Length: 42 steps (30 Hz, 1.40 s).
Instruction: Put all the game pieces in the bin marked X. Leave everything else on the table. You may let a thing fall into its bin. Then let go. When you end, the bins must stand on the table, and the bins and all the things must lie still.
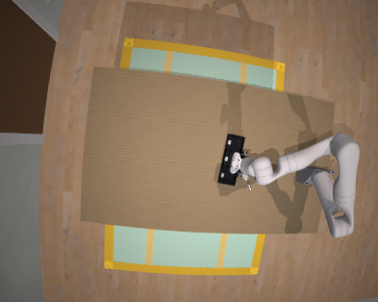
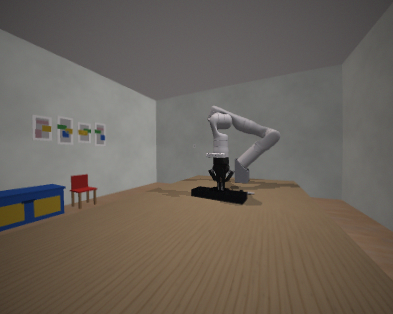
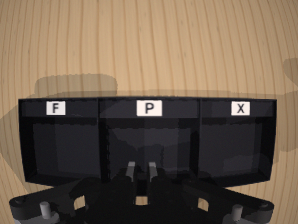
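Top view: the white, smooth-shelled arm [image 1: 343,163] reached out over the ribbed brown wooden surface [image 1: 156,144], its claw [image 1: 235,163] straight above the matte black 3-part bin box [image 1: 235,140]. The box's long axis ran up and down this picture. A tiny pale object [image 1: 249,188] lay on the surface just beside the box, on the arm's side; too small to say whether it was a game piece.

Exterior view: the claw [image 2: 221,186] pointed straight down, tips at the box [image 2: 207,192] rim, about mid-length. The pale speck [image 2: 250,191] showed just to the box's right.

Wrist view: the claw [image 3: 141,165] was narrow, its grey fingers almost together, with nothing seen between them. It sat over the compartment marked P [image 3: 149,108]. The compartment marked X [image 3: 240,108] lay 1 bay to the right, F [image 3: 56,108] 1 bay left. By my reading, any drop needed a sideways shift along the box's long axis towards X. All 3 bays looked dark, flat-walled and square; no game piece was visible inside.
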### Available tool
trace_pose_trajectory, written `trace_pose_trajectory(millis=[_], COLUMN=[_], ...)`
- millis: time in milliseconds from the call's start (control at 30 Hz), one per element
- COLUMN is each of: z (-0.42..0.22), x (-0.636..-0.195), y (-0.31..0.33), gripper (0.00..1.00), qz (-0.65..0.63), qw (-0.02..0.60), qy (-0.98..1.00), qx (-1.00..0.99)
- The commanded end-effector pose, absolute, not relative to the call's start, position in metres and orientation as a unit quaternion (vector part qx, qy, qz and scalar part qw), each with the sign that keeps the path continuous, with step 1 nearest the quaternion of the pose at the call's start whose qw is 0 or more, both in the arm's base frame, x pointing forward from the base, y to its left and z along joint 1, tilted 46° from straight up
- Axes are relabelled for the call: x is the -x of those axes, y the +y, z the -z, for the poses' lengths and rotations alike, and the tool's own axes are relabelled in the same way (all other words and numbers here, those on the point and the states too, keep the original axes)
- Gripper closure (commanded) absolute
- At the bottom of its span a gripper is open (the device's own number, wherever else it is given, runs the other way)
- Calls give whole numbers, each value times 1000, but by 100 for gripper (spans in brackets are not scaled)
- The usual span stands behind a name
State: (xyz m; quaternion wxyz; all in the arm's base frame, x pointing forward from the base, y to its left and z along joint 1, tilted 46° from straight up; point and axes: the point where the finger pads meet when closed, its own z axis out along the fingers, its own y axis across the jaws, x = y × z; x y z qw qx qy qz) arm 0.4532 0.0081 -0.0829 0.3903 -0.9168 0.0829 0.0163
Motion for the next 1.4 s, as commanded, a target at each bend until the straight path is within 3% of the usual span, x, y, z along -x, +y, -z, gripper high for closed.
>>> trace_pose_trajectory(millis=[0,633,1367], z=[80,57,-3], x=[-454,-453,-466], y=[3,-20,37], gripper=[91,91,91], qz=[-14,-14,-14], qw=[389,389,389], qy=[84,84,84], qx=[917,917,917])
